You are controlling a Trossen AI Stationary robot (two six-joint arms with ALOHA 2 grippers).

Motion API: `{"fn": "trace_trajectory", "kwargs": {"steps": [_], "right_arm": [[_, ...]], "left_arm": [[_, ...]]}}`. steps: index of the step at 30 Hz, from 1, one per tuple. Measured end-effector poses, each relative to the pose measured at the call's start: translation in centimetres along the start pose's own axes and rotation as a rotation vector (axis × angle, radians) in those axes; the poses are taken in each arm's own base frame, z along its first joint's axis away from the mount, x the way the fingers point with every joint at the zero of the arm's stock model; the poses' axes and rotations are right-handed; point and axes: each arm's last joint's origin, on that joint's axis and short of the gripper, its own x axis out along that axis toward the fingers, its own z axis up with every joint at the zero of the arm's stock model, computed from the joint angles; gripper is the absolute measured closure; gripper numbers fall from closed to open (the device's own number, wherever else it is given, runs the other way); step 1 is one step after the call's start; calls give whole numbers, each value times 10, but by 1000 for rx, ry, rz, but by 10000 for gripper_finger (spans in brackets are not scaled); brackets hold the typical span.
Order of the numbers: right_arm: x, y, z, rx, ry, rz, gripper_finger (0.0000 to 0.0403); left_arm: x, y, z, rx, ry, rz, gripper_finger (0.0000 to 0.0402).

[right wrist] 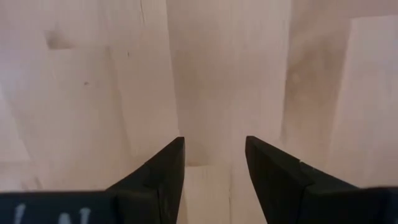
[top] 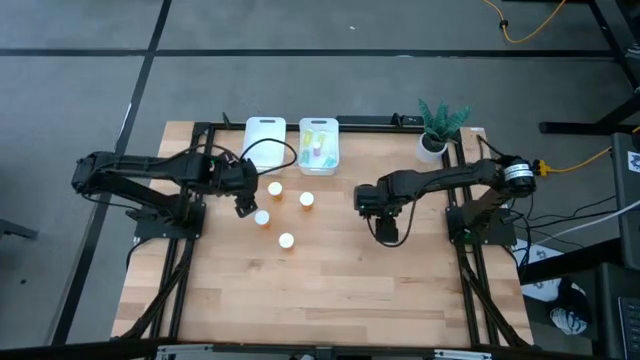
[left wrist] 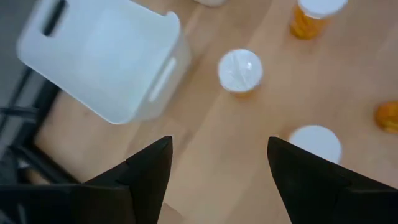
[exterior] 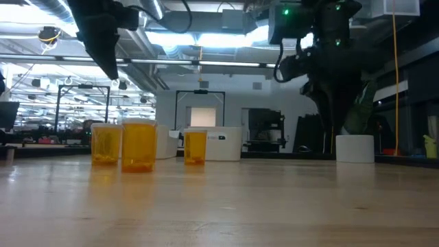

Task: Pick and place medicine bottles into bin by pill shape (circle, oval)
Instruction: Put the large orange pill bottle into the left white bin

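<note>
Several orange medicine bottles with white caps stand upright on the wooden table: one [top: 274, 188], one [top: 306, 199], one [top: 262, 217] and one [top: 286, 240]. Three of them show in the low view [exterior: 138, 145]. My left gripper [top: 243, 206] hangs open above the table just left of them, tilted down, with nothing between its fingers [left wrist: 217, 155]; a cap [left wrist: 240, 70] lies ahead of it. My right gripper [top: 364, 204] points straight down, open over bare wood [right wrist: 214, 149], right of the bottles.
Two white bins stand at the far edge: the left one [top: 265, 135] looks empty [left wrist: 106, 56], the right one [top: 318, 145] holds several slim bottles. A white pot with a green plant [top: 436, 128] stands at the far right corner. Bare wood spreads toward the near edge.
</note>
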Motion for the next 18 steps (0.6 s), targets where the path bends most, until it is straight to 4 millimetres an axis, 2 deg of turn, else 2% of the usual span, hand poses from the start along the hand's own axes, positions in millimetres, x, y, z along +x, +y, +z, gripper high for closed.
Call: {"fn": "trace_trajectory", "kwargs": {"steps": [4,12,14,18], "right_arm": [[-24,-1,-9,9,-89,6,231],[-73,6,-31,6,-339,-30,231],[-77,9,-42,-5,-383,-59,231],[-72,9,-70,48,-496,-34,231]], "left_arm": [[2,2,1,-18,35,-47,147],[5,9,3,-5,50,-32,147],[7,10,2,2,62,-44,147],[14,10,-3,17,113,-87,147]]}}
